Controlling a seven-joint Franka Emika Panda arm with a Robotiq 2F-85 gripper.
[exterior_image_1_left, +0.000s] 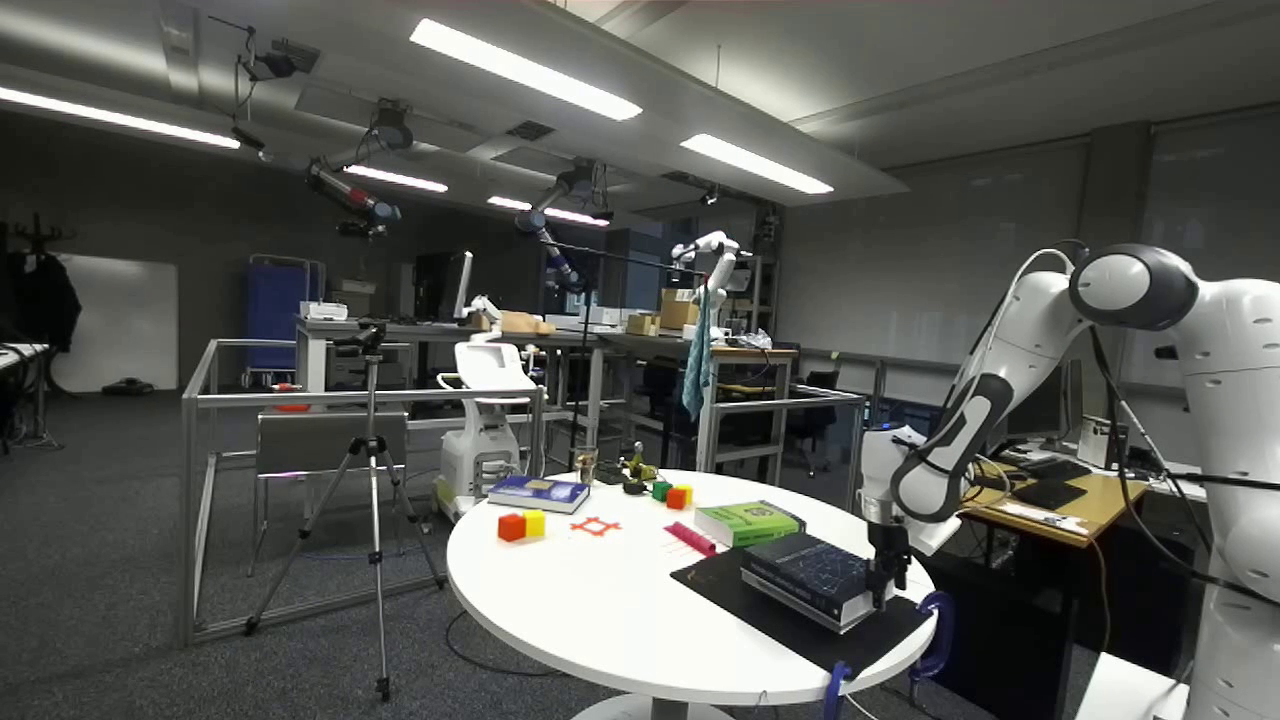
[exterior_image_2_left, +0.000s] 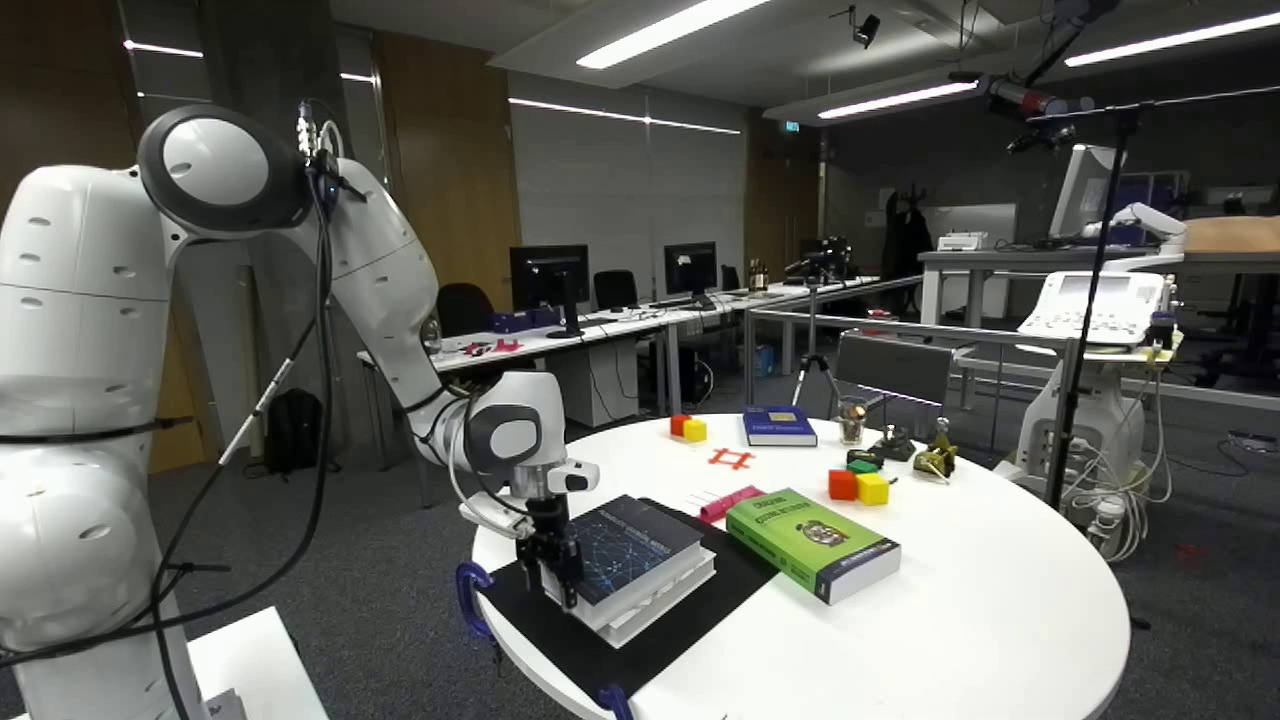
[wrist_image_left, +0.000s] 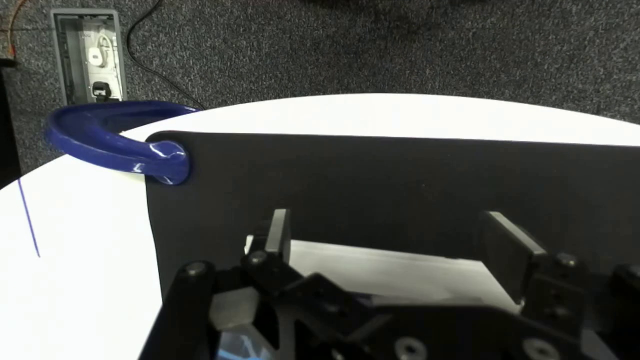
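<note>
Two gripper fingers (wrist_image_left: 506, 257), wide apart, by a dark book (exterior_image_2_left: 622, 562) with blurred title lettering (exterior_image_2_left: 634, 531).

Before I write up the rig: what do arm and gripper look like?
Franka Panda arm: glossy white, rounded, dark grey elbow ring, black cables and straps outside. Robotiq gripper: black, bolted linkages, flat fingertips with pale edges. No readable markings.

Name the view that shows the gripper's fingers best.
The wrist view: the gripper is closest there, and both fingers stand plainly apart. Both exterior views show them only small and dark, beside the dark-covered book, the gap harder to judge.
</note>
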